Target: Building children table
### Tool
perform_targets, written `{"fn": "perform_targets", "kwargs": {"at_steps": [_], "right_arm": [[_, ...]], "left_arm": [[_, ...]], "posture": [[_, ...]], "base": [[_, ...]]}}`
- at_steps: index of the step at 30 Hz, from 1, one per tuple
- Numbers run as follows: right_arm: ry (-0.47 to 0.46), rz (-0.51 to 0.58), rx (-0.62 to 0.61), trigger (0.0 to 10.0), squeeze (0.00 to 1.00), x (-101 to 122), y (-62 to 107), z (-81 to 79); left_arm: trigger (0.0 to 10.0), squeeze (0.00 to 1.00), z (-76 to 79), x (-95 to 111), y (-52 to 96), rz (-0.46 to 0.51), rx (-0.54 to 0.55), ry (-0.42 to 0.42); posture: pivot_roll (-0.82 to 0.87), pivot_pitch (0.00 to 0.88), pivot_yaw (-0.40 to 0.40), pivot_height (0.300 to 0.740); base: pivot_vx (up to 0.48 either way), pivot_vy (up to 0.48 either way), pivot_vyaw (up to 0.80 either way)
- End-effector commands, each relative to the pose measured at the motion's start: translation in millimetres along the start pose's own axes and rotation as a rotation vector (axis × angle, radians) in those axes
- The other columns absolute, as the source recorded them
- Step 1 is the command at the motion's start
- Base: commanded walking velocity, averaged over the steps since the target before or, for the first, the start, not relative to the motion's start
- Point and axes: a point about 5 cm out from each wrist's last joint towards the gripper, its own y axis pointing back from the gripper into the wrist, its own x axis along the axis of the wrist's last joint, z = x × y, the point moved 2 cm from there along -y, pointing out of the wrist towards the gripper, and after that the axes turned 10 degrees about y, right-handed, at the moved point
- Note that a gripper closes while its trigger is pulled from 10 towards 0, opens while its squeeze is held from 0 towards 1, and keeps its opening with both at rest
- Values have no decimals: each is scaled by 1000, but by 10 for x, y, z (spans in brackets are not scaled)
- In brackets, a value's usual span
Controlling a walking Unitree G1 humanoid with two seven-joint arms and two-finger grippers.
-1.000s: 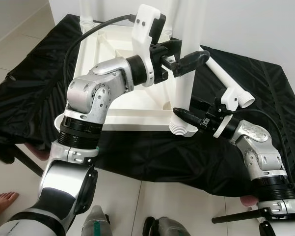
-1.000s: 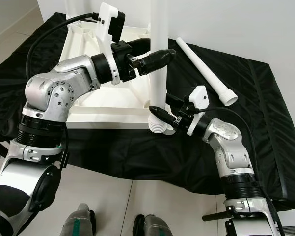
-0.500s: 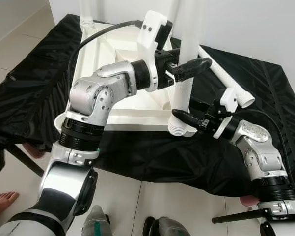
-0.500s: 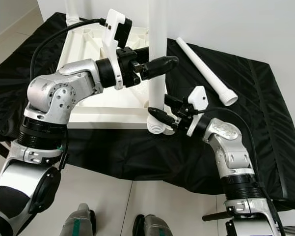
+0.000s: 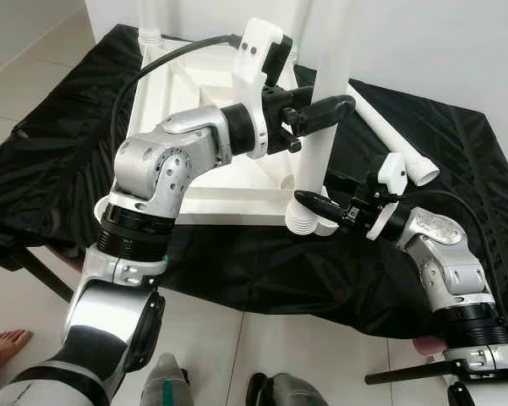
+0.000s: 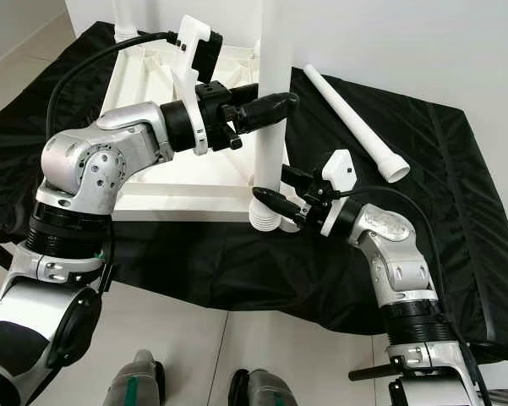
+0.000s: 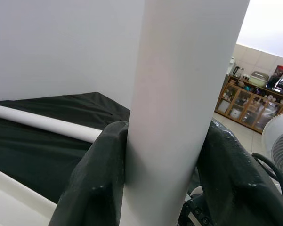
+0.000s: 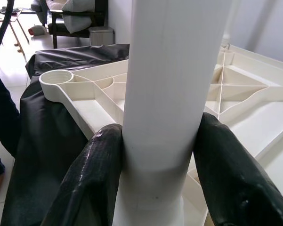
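Observation:
A white table leg (image 5: pixel 315 165) stands upright at the near right corner of the upside-down white tabletop (image 5: pixel 190 101). Its ribbed lower end (image 5: pixel 304 222) sits at that corner's edge. My left gripper (image 5: pixel 325 112) is shut on the leg's middle. Lower down, my right gripper (image 5: pixel 309 203) is shut on it just above the ribs. In the left wrist view the fingers (image 7: pixel 98 174) press both sides of the leg (image 7: pixel 179 103). The right wrist view shows the same grip on the leg (image 8: pixel 167 94). A second leg (image 5: pixel 387 139) lies loose on the black cloth.
Black cloth (image 5: pixel 237 262) covers the low work surface, with a white wall behind. Another leg (image 5: pixel 150 21) stands in the tabletop's far left corner. An open round socket (image 8: pixel 56 77) shows at another corner. A person's bare foot (image 5: pixel 4 345) rests on the tiled floor at lower left.
The leg's lower end and my right gripper have shifted slightly left along the tabletop's corner. My left gripper keeps its hold, with its wrist a little turned.

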Motion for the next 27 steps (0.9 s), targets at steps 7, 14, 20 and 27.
{"fn": "perform_targets", "kwargs": {"at_steps": [7,14,20,27], "right_arm": [[-106,6,-102,10000,1000,26,15,144],[-74,24,-298,10000,804,83,-107,219],[-29,-12,-428,10000,0,86,-198,237],[26,-34,-590,10000,0,143,-336,219]], "left_arm": [[10000,0,30,41,-46,-12,27,-83],[10000,0,-66,258,-43,58,175,-186],[10000,0,-97,410,-33,106,252,-243],[10000,0,-93,524,-32,143,309,-305]], "posture": [[74,44,-118,740],[74,52,-121,740],[72,56,-123,740],[72,61,-128,740]], "base": [[0,0,0],[0,0,0],[0,0,0],[0,0,0]]}}
